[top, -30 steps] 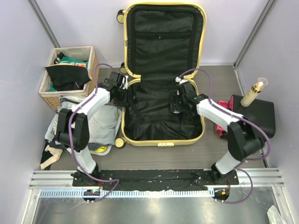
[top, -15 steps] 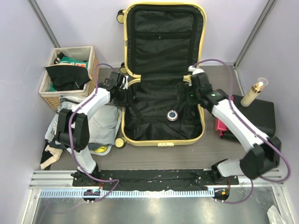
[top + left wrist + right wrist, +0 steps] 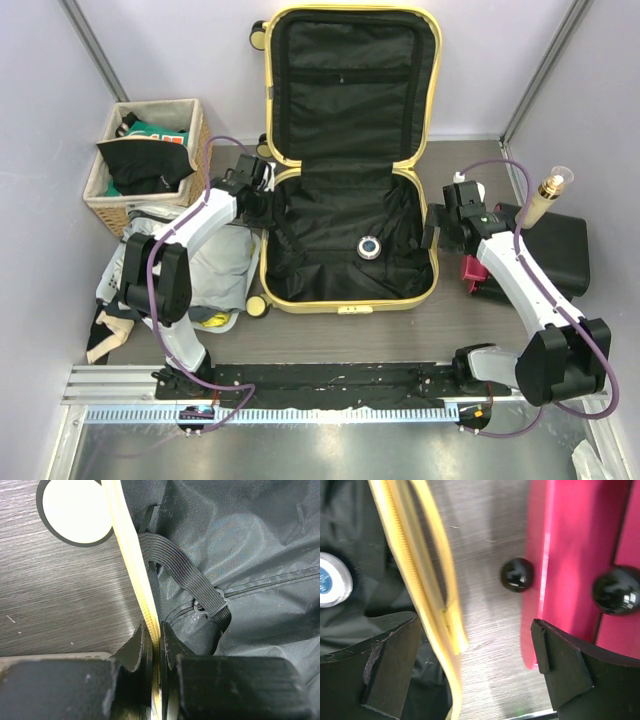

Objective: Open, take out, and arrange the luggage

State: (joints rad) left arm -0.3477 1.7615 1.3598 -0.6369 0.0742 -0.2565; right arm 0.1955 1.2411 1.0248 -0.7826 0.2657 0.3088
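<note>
The luggage lies open in the middle of the table, its lid propped upright at the back and its black lining showing. My left gripper is shut on the left rim; in the left wrist view the jaws pinch the yellow zip edge, beside an elastic strap and a caster wheel. A small round tin rests on the lining inside. My right gripper hangs open over the suitcase's right rim, holding nothing, with the tin at the left edge of its view.
A wicker basket of clothes stands at the back left, with a pale bag below it. Right of the suitcase lie a pink object, a black case and a gold-capped bottle.
My right gripper opened, left the round tin on the lining, and swung right, out over the suitcase's right rim. The left gripper has kept its hold on the left rim.
</note>
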